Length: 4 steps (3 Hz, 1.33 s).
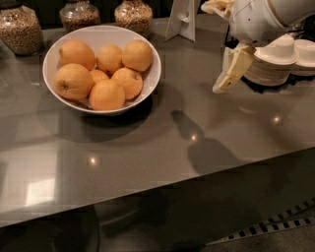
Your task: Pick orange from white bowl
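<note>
Orange [106, 95] is sitting at the front of the white bowl [155, 74], riding high on the pile and touching its neighbours on either side and behind. Skin is looking matte, not slick. Fruit is probably firm, moderately heavy and apt to roll, so a hold from above across its widest middle seems best, without wedging into the neighbours. Bowl is standing on the grey counter [147, 147], with grain jars [132, 15] behind it. Gripper [222, 84] is hanging well apart to the right, over the counter beside the stacked plates [268, 71]. It is released, not clenched.
</note>
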### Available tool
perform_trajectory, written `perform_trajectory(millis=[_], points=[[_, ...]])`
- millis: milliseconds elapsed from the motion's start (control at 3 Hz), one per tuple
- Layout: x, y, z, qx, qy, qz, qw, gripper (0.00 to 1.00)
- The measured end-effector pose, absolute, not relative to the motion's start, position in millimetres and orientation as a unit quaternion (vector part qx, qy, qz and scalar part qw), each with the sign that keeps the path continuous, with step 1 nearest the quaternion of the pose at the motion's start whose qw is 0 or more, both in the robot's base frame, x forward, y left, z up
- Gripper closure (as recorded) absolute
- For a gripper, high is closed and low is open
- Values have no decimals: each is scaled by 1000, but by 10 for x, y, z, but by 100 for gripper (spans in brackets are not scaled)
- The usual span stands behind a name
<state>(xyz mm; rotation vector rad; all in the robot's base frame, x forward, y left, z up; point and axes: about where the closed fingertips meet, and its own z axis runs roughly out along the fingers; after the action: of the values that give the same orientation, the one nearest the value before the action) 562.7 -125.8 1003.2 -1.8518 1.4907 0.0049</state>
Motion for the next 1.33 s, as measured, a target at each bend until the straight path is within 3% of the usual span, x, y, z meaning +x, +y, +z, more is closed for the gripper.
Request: perform_trajectory(millis=[333,667,1333], points=[[5913,-847,10289,-742,531,17,408,0],[5914,-846,10288,-742,531,17,408,0],[6359,-488,10046,-803,481,4,352,0]])
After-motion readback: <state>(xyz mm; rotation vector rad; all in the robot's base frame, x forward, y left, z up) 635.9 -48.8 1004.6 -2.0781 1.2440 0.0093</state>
